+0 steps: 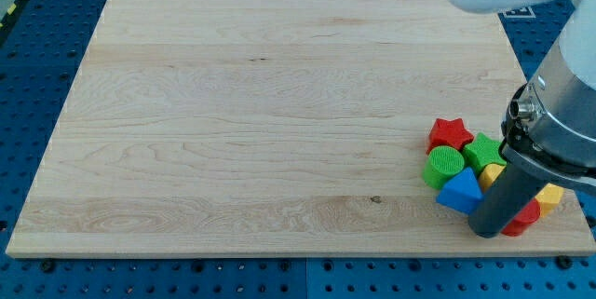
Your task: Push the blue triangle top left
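The blue triangle (pixel 459 192) lies near the view's bottom right corner of the wooden board (pixel 279 113), in a tight cluster of blocks. My tip (pixel 487 232) rests on the board just right of and below the blue triangle, touching or almost touching it. The dark rod rises up and to the right from there and hides parts of the blocks behind it.
Around the blue triangle: a green cylinder (pixel 444 164) at its upper left, a red star (pixel 450 134) above that, a green star (pixel 482 151), a yellow block (pixel 491 174), another yellow block (pixel 550 196) and a red block (pixel 524 218) right of the rod. The board's right edge is close.
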